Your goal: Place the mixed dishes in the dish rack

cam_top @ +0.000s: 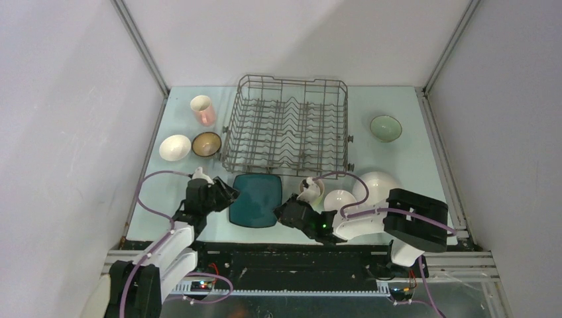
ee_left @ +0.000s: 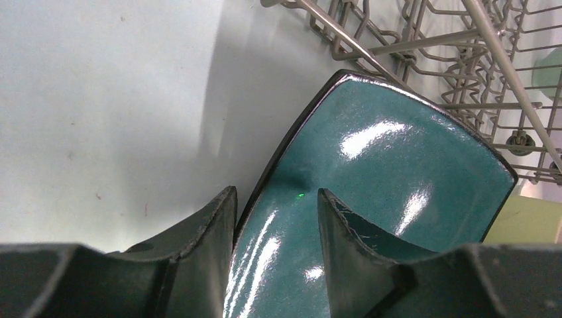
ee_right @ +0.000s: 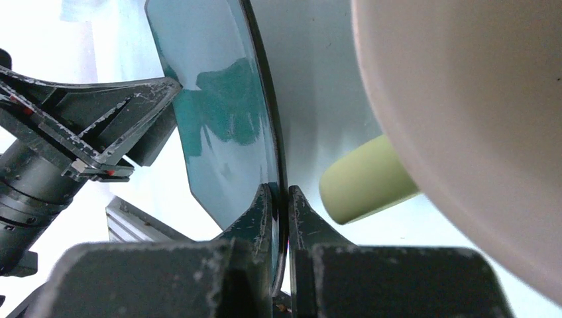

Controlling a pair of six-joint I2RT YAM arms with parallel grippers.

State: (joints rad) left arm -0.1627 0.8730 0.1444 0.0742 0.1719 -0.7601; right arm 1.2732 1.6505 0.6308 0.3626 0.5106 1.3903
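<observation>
Right gripper (ee_right: 280, 192) clamps tight on the teal square plate (ee_right: 219, 99). Left gripper (ee_left: 277, 193) is half-open, straddling the plate's other edge, maybe touching.

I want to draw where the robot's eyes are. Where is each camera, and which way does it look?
Top external: above, behind the arms, looking down on table and dish rack; left arm and right arm show.
Left wrist: on the left arm, facing the teal square plate and rack; left tool shows.
Right wrist: on the right arm, facing the plate's edge, pinched by the right tool.
Shared: all three see the plate.
</observation>
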